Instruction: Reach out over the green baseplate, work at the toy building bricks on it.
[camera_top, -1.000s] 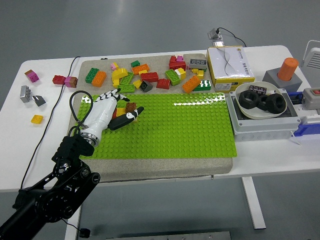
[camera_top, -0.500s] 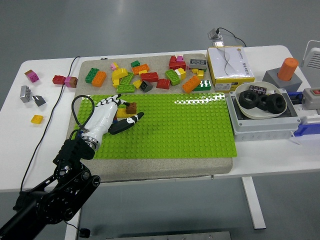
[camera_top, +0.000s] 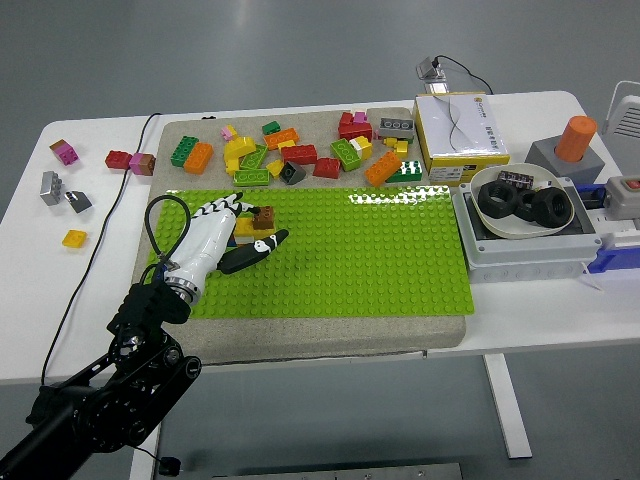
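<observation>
Your left hand (camera_top: 222, 236) has barely moved at the left of the green baseplate (camera_top: 380, 250) over the last second, and the small brown-and-yellow brick stack (camera_top: 258, 220) now shows clear at its fingertips. The fingers are loosely spread, thumb pointing right just below the stack, holding nothing. The stack looks seated, so the placing step seems finished; loose bricks (camera_top: 300, 150) wait beyond the plate on the desk.

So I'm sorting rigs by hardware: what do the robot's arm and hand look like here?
Only the left arm shows: black, bulky jointed segments with a ribbed wrist collar. Its left hand has a glossy white shell, and the fingers are white with black bands, the thumb black with small white markings. A thin black cable loops out beside the hand toward the wrist. The right arm is not in view.
</observation>
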